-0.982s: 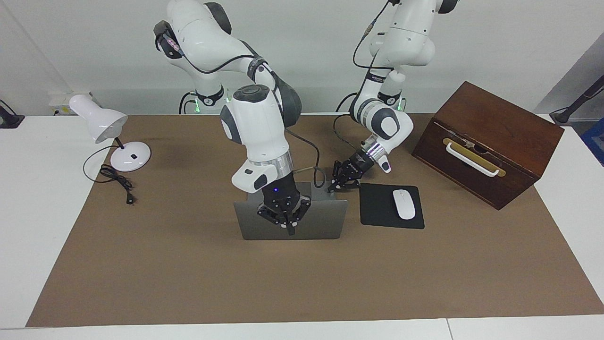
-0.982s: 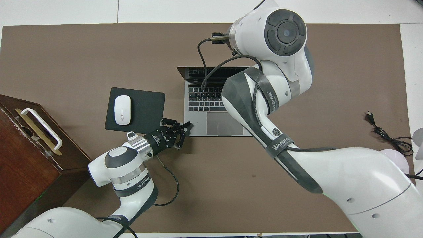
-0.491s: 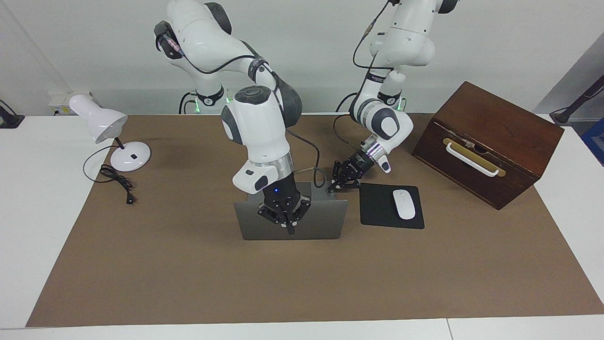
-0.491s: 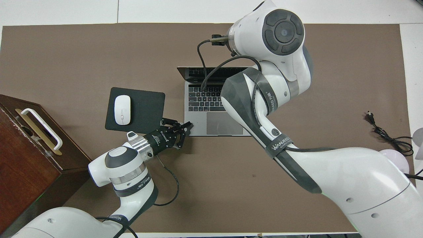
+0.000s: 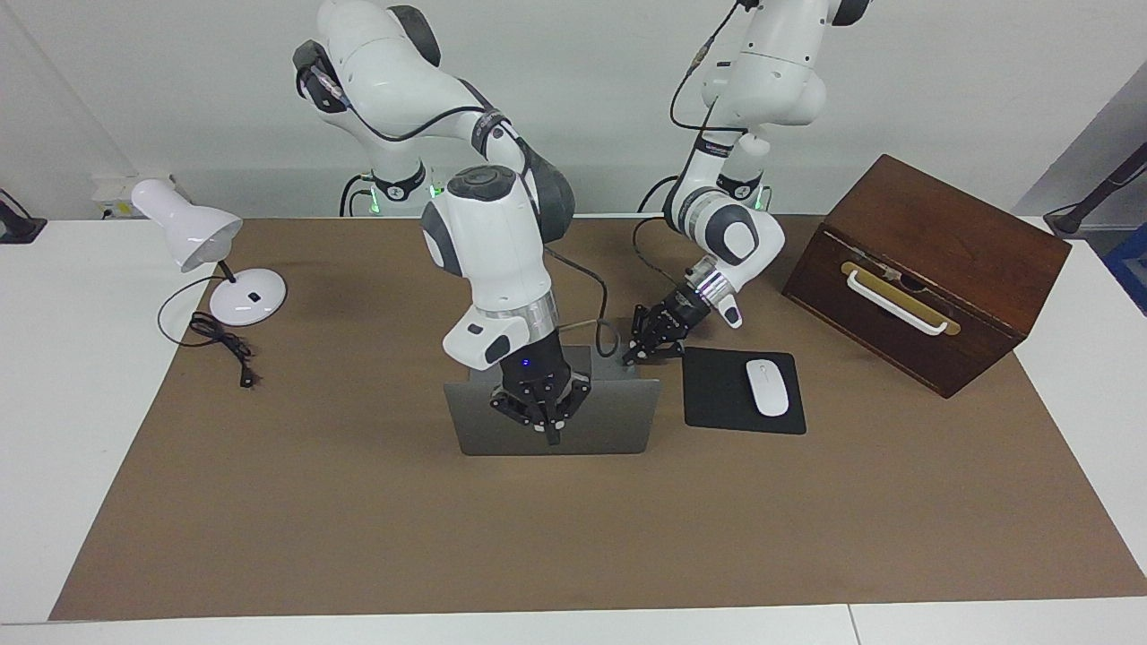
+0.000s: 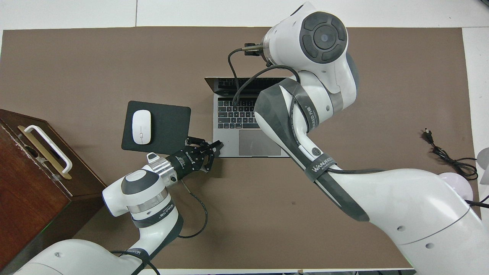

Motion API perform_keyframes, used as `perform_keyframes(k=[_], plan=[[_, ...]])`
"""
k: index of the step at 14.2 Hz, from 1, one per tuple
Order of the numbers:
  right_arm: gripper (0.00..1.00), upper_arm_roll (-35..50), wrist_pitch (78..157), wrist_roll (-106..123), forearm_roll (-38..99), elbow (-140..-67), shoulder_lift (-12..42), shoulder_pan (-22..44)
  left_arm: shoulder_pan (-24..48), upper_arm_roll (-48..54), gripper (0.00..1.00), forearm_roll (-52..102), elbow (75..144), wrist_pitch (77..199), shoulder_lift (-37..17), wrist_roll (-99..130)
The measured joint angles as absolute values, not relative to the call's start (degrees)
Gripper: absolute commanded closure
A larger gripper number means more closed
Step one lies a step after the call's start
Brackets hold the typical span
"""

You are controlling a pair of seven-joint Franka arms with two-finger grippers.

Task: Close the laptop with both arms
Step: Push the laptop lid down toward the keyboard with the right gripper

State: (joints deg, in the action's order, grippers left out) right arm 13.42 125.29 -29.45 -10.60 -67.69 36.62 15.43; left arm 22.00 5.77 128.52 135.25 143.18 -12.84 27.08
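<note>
You see the open laptop (image 5: 609, 419): right claw (image 5: 550, 436), fingertips pressed together, in the air behind its lid; left claw (image 6: 217, 145), likewise closed, at its base corner.

open brown mat (image 5: 358, 537) is lying clear on the side of the laptop (image 5: 609, 421) away from the robots. mouse pad (image 5: 717, 394) and mouse (image 5: 767, 387) are crowding its left-arm end, wooden box (image 5: 932, 269) standing near. lamp (image 5: 215, 260) and cord (image 5: 219, 345) are sitting well apart at the right arm's end.

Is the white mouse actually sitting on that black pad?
Touching. In the overhead view the mouse lies wholly within the mouse pad, resting flat on it.
</note>
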Motion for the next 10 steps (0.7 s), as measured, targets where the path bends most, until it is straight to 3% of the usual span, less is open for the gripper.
perform_keyframes(k=[10], plan=[[1.00,13.63,120.67,-33.33,-10.46,-68.14,36.89,18.59,21.93,5.34,1.00,128.74,135.72,141.48,-12.97,23.54]])
